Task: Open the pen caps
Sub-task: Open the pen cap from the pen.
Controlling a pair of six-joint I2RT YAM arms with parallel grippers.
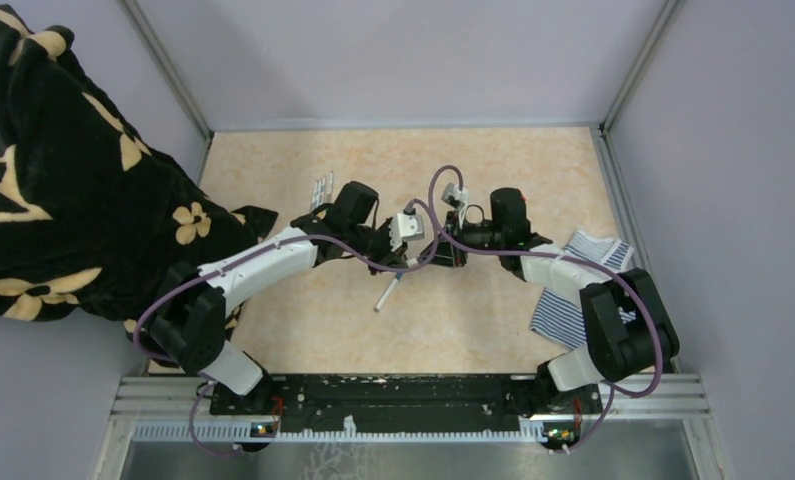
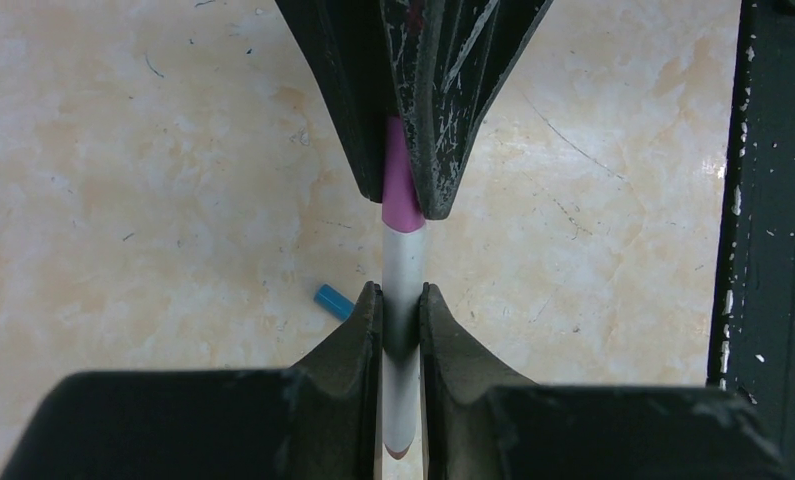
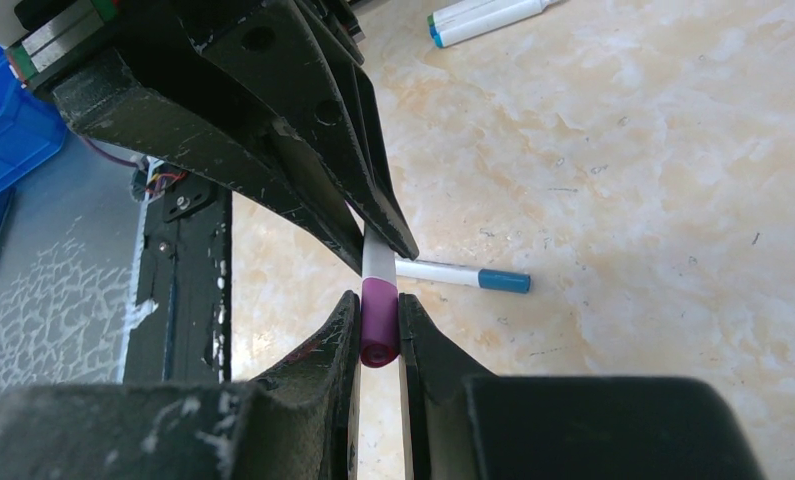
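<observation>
A white-barrelled pen with a purple cap is held in the air between my two grippers over the middle of the table. My left gripper is shut on the white barrel. My right gripper is shut on the purple cap, which sits on the barrel's end. In the top view the two grippers, left and right, meet tip to tip. A white pen with a blue cap lies on the table below.
A pen with a blue end lies on the table under the grippers, also seen in the top view. More pens lie at the back left. A striped cloth lies at the right, a black floral cloth at the left.
</observation>
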